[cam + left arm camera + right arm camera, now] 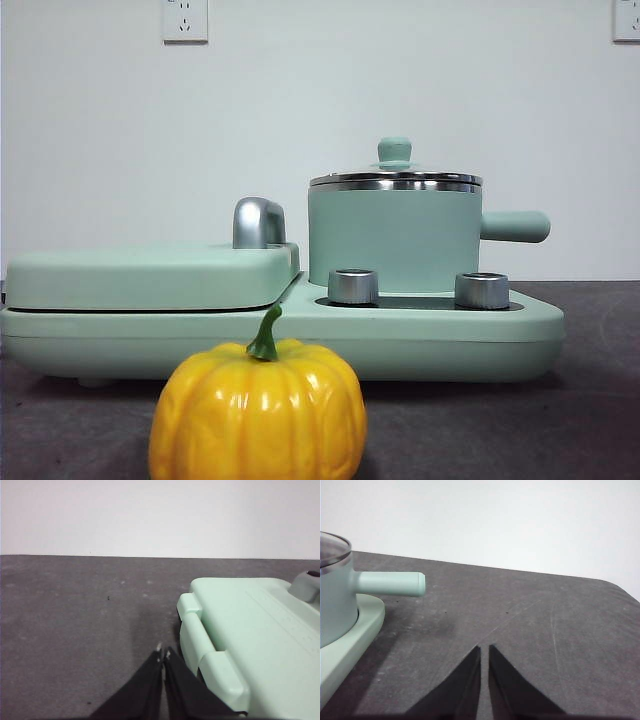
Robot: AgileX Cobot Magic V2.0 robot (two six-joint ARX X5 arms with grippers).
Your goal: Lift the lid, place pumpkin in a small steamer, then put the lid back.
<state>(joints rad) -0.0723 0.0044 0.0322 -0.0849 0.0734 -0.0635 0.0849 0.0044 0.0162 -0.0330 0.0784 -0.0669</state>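
The yellow-orange pumpkin point(258, 410) with a green stem sits on the dark table at the front, near the camera. Behind it the mint-green small steamer point(394, 238) stands on the right of the appliance base, side handle pointing right. The glass lid point(396, 178) with its mint knob rests on the steamer. In the right wrist view the steamer point(335, 595) and its handle show beside the base. My left gripper point(163, 653) is shut and empty over the table, beside the flat cover. My right gripper point(484, 650) is shut and empty over bare table, to the side of the steamer handle. Neither arm shows in the front view.
The wide mint-green appliance base point(430, 330) carries two silver knobs point(353, 286) and a large flat rectangular cover point(150, 275) on its left, also seen in the left wrist view point(250, 635). A silver handle stands on the right end of the cover. A white wall lies behind.
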